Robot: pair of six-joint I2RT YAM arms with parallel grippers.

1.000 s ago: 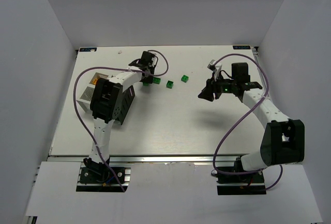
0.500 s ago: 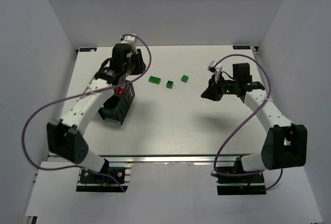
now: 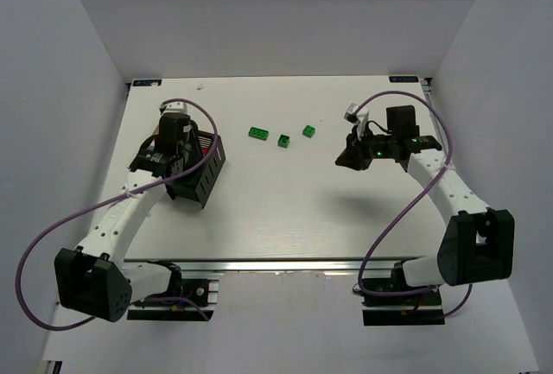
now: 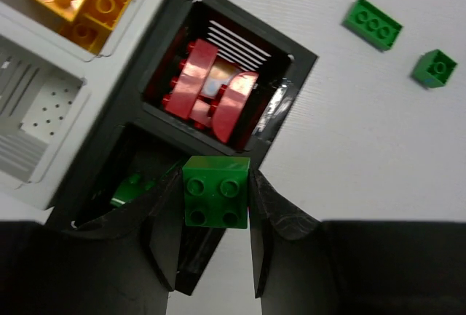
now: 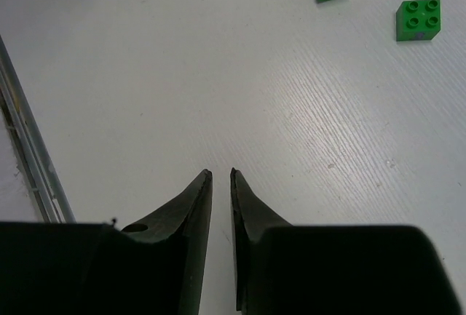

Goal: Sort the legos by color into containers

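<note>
1. Because the left gripper (image 4: 215, 209) pinches a green lego (image 4: 215, 184) over the lower-right wall of the black container (image 4: 251, 20) rather than squarely above a well, letting go here risks the brick striking the rim. It could then tumble onto the table (image 4: 349, 148).
2. The well of red legos (image 4: 207, 89) sits just above the held brick in the left wrist view, and the well holding a green brick (image 4: 129, 185) lies to its lower left. A small drift up the frame before release would probably mix the colours.
3. The right gripper (image 5: 220, 175) hangs over bare table at the right of the top view. Its fingers are drawn almost together with only a slit between them, and they hold nothing. Set like that, it would knock a brick aside rather than straddle it, so it needs to spread first.
4. There are three loose green pieces in the upper centre of the top view: a long brick (image 3: 257, 133), a middle brick (image 3: 284, 140) and a right-hand brick (image 3: 308, 130). The held lego makes a fourth green outside the bins.
5. There are two containers: the black one and one white one.
   - The white well (image 4: 149, 9) at the upper left of the left wrist view shows about three yellow legos (image 4: 73, 2).
   - The other white well (image 4: 44, 111) shows none.
   - The red pile is too jumbled to count.
</note>
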